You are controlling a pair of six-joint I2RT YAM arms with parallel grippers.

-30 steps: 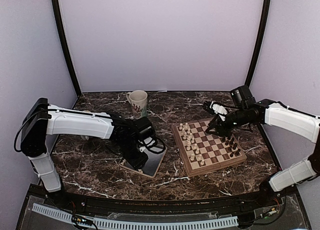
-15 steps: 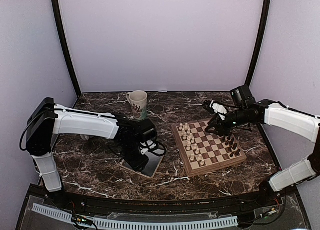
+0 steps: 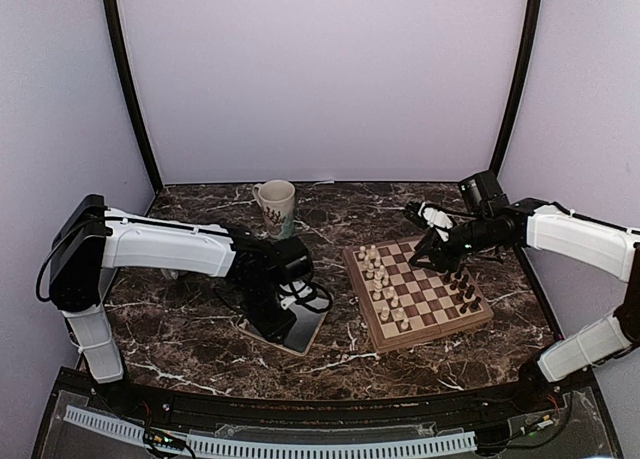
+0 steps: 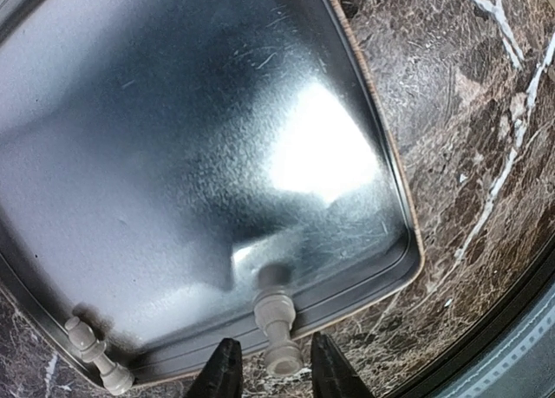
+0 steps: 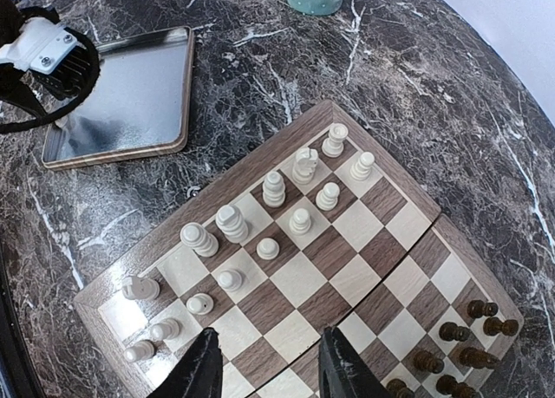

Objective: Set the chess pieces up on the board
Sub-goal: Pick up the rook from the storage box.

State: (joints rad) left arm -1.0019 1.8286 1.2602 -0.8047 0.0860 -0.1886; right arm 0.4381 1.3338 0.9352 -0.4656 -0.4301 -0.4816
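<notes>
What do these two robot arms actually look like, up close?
Both arms are alike: the left arm and right arm have smooth white tube-shaped shells linked by chunky black joints. Thin black cables loop near the left wrist, and a black box-shaped camera sits on the right wrist. Each ends in two dark jaws. No markings show.

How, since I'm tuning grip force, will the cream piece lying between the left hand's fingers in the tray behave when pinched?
Probably light and rigid: the cream piece looks small and solid. Its round, turned body lies on the shiny tray, so it could roll or skid. The rim beside it may stop it.
</notes>
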